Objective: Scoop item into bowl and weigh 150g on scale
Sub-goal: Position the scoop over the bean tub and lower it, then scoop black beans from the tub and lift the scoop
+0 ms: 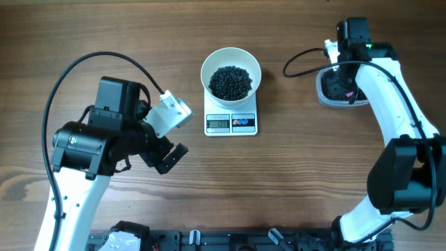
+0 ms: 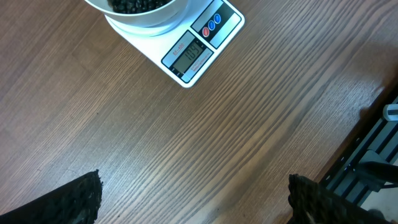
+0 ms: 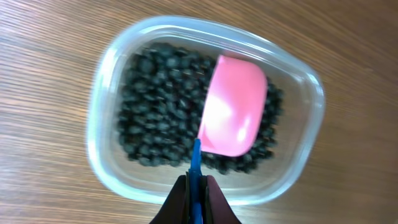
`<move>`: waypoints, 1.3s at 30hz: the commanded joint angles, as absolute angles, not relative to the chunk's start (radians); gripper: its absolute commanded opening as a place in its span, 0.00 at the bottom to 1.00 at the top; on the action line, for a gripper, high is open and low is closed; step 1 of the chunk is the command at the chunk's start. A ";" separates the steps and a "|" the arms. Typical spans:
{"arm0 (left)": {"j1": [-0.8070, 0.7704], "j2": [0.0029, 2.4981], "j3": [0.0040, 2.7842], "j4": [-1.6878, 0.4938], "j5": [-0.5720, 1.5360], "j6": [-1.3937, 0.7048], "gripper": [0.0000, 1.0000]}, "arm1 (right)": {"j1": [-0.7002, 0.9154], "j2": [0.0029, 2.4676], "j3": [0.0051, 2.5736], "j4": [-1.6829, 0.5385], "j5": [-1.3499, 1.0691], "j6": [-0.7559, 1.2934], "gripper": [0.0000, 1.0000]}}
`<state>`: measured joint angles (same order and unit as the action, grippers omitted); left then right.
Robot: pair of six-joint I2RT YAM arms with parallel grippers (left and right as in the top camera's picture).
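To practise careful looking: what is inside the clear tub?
Black beans lie in the tub, with an empty pink scoop over them. Whatever is beneath the scoop is hidden.

Beans (image 1: 231,81) in bowl (image 1: 231,54) on scale (image 1: 231,123); tub (image 3: 99,124) well right of scale, scoop (image 3: 233,112) inside.

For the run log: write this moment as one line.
right gripper: shut on scoop in tub | left gripper: open | bowl of beans on scale

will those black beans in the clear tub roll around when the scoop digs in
Probably: the beans look small, round and glossy, so they should roll and flow around the pink scoop. The clear tub has raised walls, likely containing them. The tub looks thin and light, so it may slide.
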<state>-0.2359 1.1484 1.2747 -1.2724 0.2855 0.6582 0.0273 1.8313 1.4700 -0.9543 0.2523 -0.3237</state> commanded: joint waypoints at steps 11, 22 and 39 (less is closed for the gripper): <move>-0.231 1.151 1.280 -1.269 0.287 0.677 1.00 | -0.008 1.859 1.479 -1.000 -0.014 -0.250 0.04; -0.231 1.151 1.280 -1.269 0.287 0.677 1.00 | -0.212 1.859 1.479 -1.008 -0.373 -0.233 0.04; -0.231 1.151 1.280 -1.269 0.287 0.677 1.00 | -0.361 1.871 1.452 -1.048 -0.514 -0.205 0.04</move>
